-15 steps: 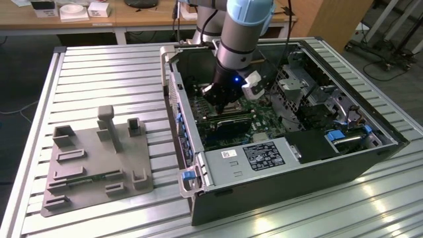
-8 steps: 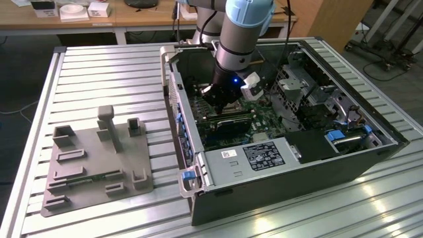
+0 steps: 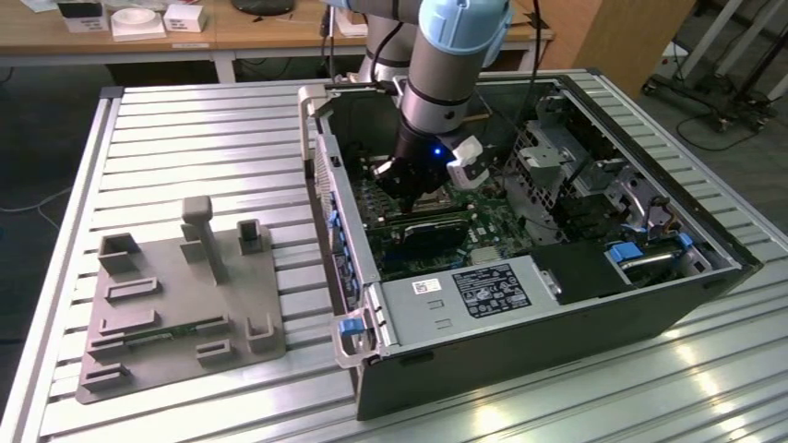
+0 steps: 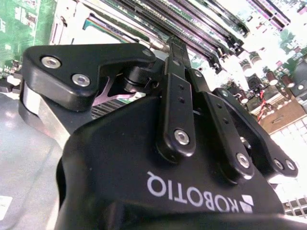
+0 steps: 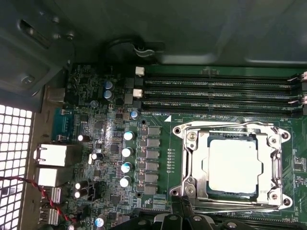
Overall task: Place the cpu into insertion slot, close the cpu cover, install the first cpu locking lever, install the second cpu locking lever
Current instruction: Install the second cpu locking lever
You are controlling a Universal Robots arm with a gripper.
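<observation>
Silver-topped cpu (image 5: 234,164) flat in the insertion slot (image 5: 192,165), cpu cover (image 5: 275,165) closed around it.

High exterior view — wrist views close.

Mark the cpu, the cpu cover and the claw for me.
cpu (image 5: 233,166), first wrist view, middle of its metal top.
cpu cover (image 5: 274,160), first wrist view, frame's side bar.
claw (image 3: 412,175), exterior view, black body above the socket.
</observation>
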